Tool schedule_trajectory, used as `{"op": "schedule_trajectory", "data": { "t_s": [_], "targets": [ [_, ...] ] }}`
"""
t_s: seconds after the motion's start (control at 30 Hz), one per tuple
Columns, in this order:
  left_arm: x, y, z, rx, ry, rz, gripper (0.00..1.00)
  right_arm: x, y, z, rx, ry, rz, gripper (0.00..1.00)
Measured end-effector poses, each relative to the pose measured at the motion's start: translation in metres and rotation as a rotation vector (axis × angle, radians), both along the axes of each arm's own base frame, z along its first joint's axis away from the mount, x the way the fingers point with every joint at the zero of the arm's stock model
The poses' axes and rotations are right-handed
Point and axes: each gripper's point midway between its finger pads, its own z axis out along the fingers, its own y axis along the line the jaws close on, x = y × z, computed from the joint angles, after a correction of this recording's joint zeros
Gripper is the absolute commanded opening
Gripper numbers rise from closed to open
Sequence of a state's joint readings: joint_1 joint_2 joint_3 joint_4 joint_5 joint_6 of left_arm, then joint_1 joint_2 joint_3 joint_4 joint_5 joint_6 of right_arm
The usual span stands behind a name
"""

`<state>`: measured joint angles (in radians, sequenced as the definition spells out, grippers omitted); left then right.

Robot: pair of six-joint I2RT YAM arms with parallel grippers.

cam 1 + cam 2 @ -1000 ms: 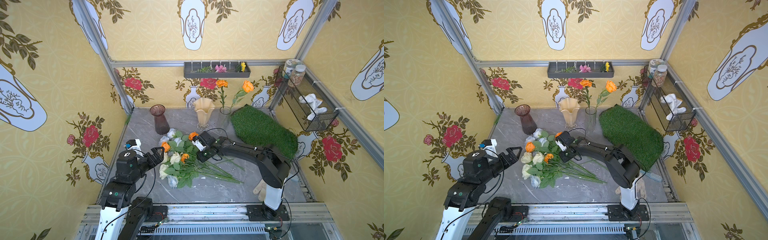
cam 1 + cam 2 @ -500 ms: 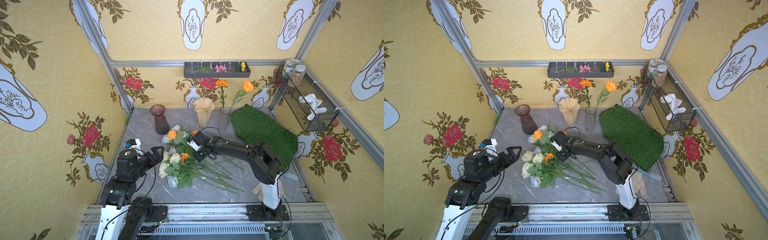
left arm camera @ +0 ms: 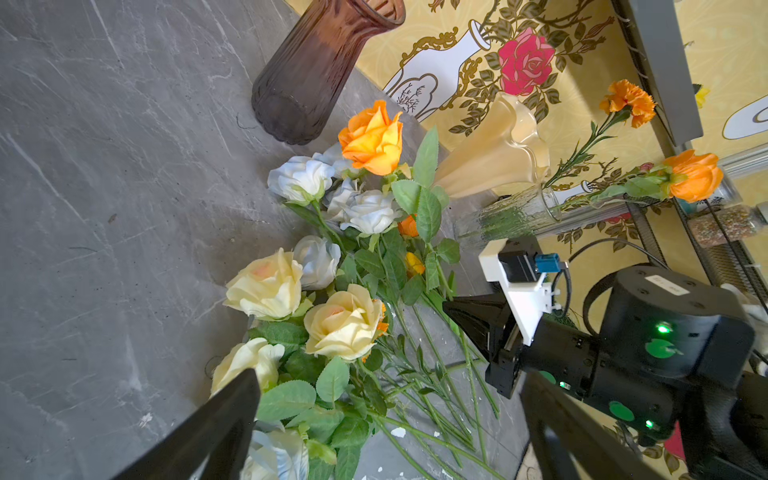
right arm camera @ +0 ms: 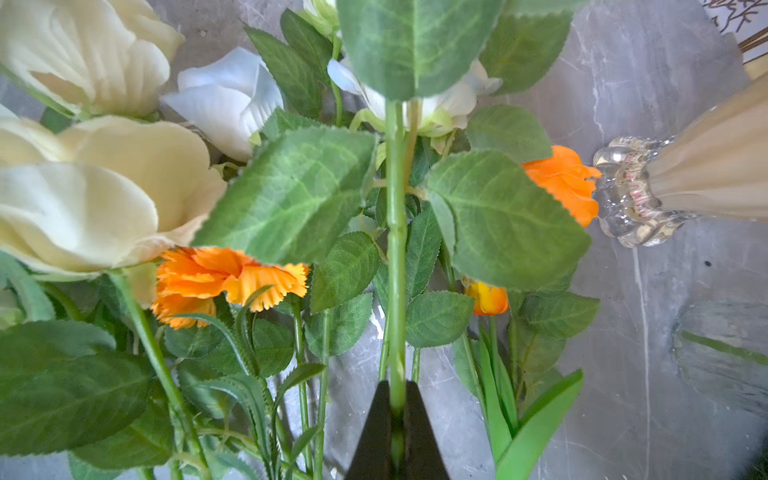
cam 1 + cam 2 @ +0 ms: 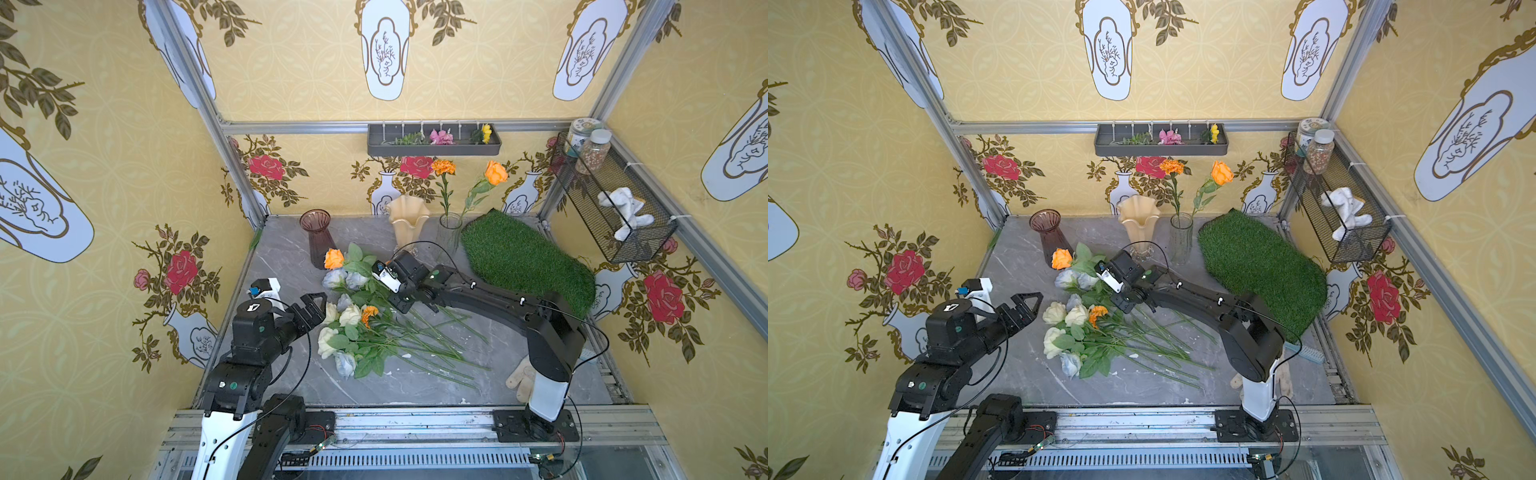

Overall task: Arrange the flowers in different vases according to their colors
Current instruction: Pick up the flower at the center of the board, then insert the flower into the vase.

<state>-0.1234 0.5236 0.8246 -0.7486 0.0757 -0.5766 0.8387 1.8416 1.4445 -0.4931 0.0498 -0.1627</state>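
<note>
Right pincer (image 4: 397, 401) clamped on orange rose (image 5: 333, 258) stem; left pincer (image 5: 1023, 311) spread wide, hovering beside flowers (image 5: 351, 316) on desk (image 5: 282, 257).

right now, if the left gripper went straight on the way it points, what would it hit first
Most likely the cream roses lying just ahead. The open left gripper may sit slightly above them, as depth is unclear.

Bare table (image 5: 286, 257) beside flower pile (image 5: 353, 316) (vases (image 5: 318, 237) behind)
</note>
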Motion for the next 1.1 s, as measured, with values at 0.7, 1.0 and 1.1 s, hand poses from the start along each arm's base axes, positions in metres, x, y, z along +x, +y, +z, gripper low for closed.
{"op": "schedule_trajectory", "data": {
  "t_s": [0.7,1.0,1.1],
  "targets": [
    [-0.005,0.0,0.006,-0.006,-0.031,-0.004,1.0,0.057,-0.1,0.227,0.701,-0.542,-0.307,0.0],
    [-0.007,0.0,0.009,-0.009,-0.044,-0.006,1.0,0.11,-0.189,0.318,0.893,-0.904,-0.582,0.0],
    [-0.007,-0.001,0.009,-0.009,-0.044,-0.007,1.0,0.124,-0.206,0.337,0.921,-0.988,-0.632,0.0]
  ]
}}
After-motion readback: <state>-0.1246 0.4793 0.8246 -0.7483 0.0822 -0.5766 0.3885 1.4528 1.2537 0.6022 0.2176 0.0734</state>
